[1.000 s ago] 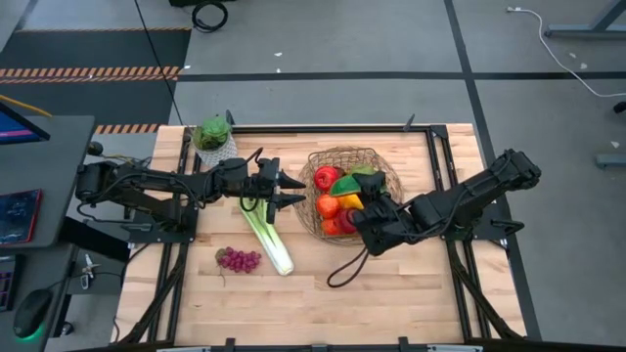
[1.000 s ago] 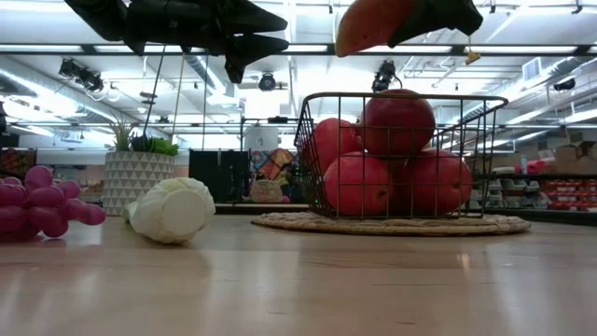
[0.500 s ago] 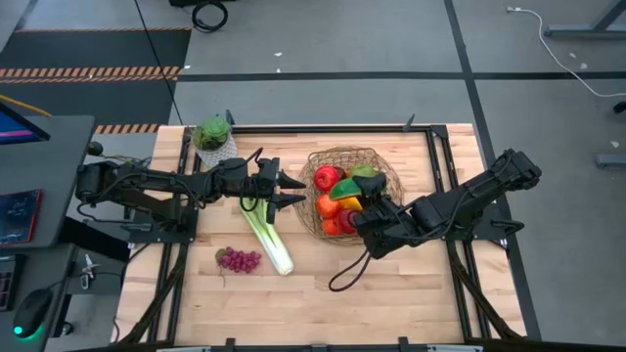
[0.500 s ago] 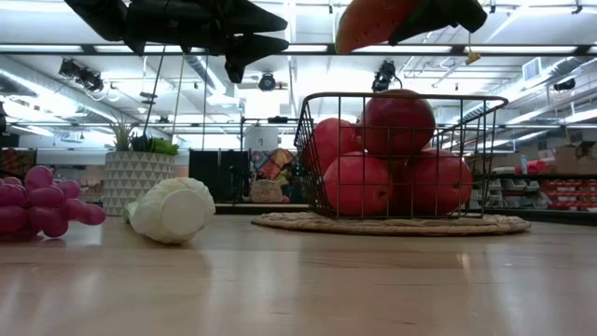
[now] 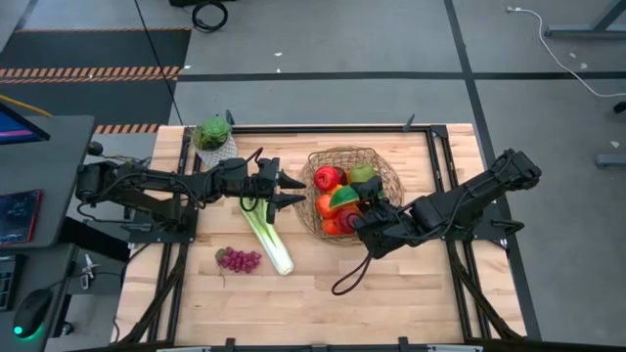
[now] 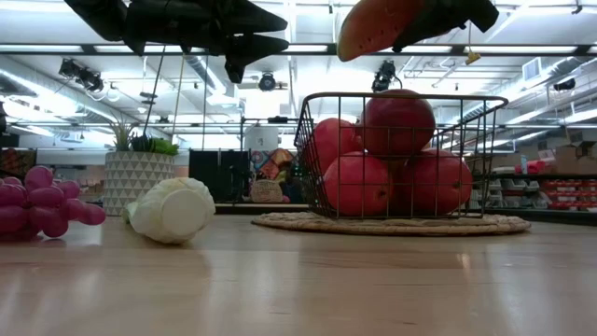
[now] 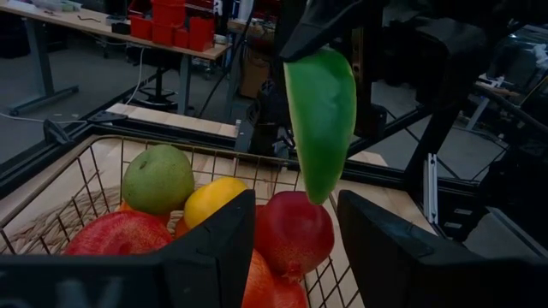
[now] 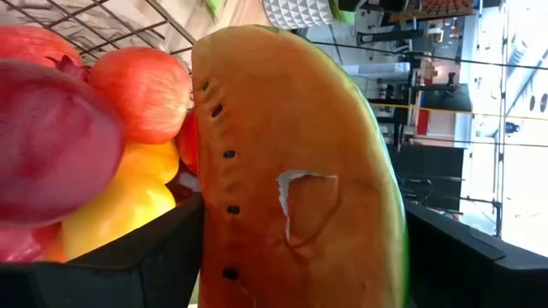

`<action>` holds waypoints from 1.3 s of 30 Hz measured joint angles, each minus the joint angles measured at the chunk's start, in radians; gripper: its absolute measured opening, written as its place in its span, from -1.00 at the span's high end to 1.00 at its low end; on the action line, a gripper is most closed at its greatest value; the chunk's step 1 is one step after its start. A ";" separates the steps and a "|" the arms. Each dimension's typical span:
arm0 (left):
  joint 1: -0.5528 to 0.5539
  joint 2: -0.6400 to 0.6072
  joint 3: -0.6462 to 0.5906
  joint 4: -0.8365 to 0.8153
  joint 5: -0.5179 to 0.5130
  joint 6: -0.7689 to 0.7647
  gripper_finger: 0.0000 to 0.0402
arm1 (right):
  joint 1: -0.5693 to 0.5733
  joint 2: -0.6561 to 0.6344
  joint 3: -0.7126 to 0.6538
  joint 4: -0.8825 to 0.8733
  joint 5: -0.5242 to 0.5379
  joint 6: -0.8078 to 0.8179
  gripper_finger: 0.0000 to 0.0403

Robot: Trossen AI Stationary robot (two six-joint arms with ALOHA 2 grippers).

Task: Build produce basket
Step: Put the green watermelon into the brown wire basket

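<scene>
Right end effector (image 5: 364, 207) grips the watermelon slice (image 6: 373, 25) above the basket (image 5: 386, 164); lower gently before releasing. Left end effector (image 5: 289, 190) waits, part-open, empty.

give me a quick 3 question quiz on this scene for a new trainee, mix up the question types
1. Multiple choice: what does the right end effector hold above the basket?
A. lemon
B. watermelon slice
C. purple grapes

2. True or false: the leek is lying inside the basket.

3. Fill in: the grapes lie on the table beside the ____.

Key
1. B. The slice sits between the fingers of the right end effector, over the fruit pile.
2. False. It lies on the table, below the left end effector, which is open and empty.
3. leek
</scene>
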 joint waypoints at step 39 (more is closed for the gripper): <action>0.000 0.000 0.000 0.000 0.000 -0.001 0.13 | -0.165 -0.009 0.001 -0.100 -0.269 0.515 -0.66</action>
